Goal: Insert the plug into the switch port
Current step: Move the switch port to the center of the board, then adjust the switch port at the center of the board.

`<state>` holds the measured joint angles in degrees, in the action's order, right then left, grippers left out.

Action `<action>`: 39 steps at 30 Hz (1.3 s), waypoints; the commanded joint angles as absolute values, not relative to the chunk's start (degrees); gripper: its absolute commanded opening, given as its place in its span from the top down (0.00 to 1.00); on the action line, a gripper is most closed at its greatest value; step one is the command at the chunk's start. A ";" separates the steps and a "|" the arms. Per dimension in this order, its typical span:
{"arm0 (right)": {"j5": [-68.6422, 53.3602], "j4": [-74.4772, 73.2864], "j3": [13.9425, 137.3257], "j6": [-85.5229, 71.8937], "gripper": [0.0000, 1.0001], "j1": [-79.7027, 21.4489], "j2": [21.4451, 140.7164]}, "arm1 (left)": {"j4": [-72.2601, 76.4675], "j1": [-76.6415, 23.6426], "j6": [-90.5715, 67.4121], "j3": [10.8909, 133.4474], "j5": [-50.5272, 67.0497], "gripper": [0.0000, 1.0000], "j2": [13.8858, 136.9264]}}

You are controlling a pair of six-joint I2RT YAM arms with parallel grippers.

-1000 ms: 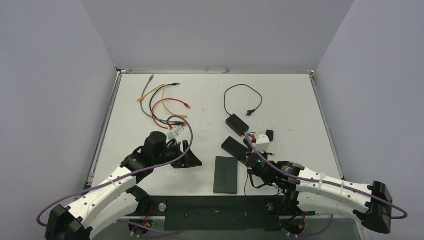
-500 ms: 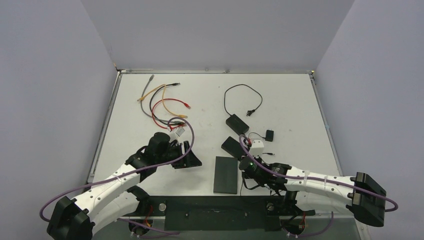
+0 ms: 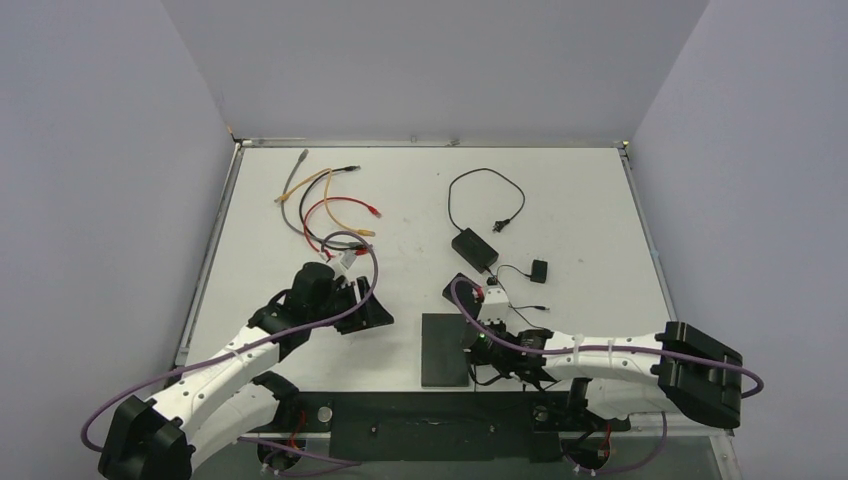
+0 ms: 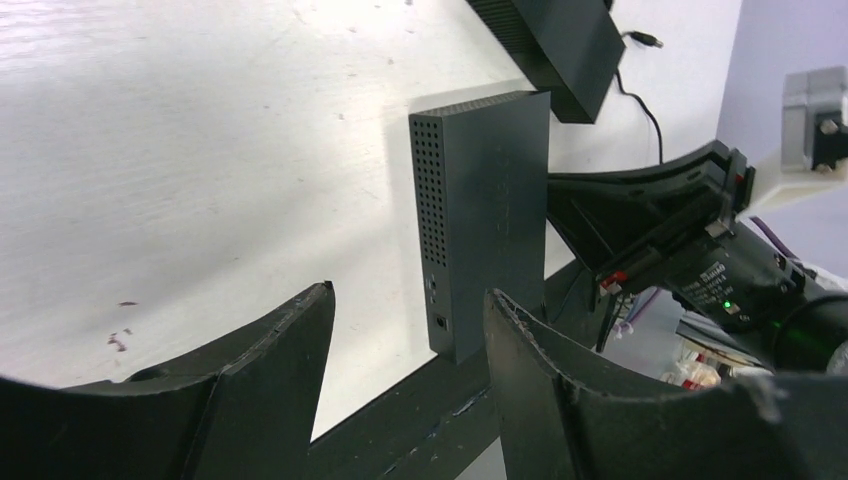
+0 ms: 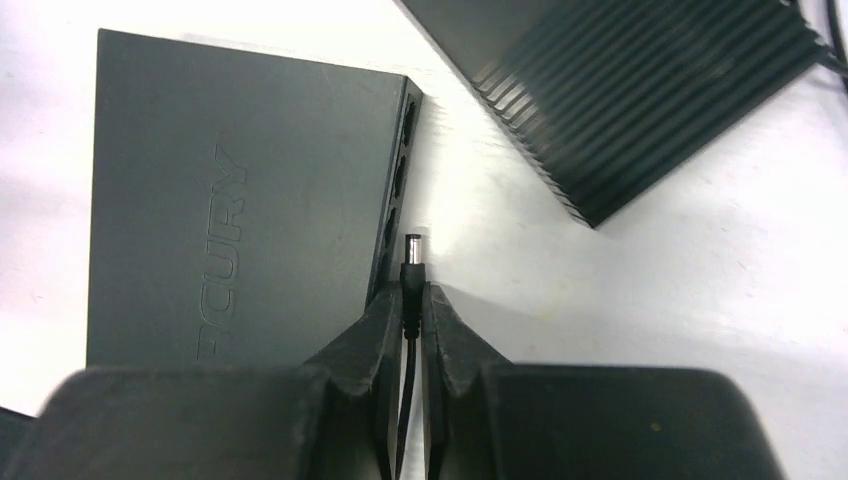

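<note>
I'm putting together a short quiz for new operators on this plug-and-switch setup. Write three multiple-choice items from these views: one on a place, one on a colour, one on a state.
1. Where is the plug, pinched by the right gripper, relative to the switch?
A. Lying on top of it
B. Beside its ported edge, outside the ports
C. Pushed fully into a port

2. What colour is the switch?
A. White
B. Red
C. Dark grey

3. What state is the left gripper in?
A. Open, holding nothing
B. Shut on a cable
C. Shut on the switch

Answers:
1 B: the right wrist view shows the plug tip alongside the row of ports, not in one.
2 C: the casing is dark grey in both wrist views.
3 A: its fingers stand apart with nothing between them.
</note>
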<state>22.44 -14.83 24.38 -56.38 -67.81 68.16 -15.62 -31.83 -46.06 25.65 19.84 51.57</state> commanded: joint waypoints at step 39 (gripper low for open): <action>16.87 -4.56 28.99 -53.09 1.00 -73.01 75.52 | -11.52 -28.30 -48.80 22.05 21.09 0.45 59.58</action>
<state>16.99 -6.68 29.10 -52.60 -71.99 76.42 -18.28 -28.38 -49.04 22.35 17.61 57.76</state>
